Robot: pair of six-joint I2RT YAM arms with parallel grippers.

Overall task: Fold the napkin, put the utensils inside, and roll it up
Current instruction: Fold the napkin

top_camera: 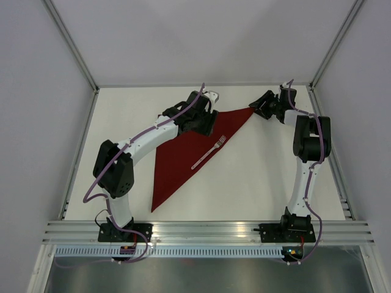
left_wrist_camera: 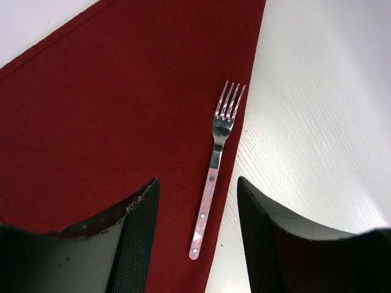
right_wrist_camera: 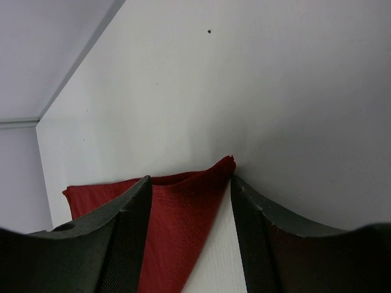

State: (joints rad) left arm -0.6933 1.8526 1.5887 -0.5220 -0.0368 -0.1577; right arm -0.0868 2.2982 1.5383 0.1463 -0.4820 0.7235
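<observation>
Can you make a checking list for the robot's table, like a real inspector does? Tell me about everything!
Surface: white table, faint wood grain.
Job's things: maroon napkin folded into a triangle; fork lying on it near the long edge.
Clutter: nothing seen.
Grippers: left pincer open above the fork handle; right pincer open, jaws either side of the napkin's far corner.
Cables: purple cables run along both arms.
Surroundings: pale walls; metal rail at near edge.

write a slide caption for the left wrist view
Left gripper open over a fork lying just inside the edge of the maroon napkin, white table beside it.
</observation>
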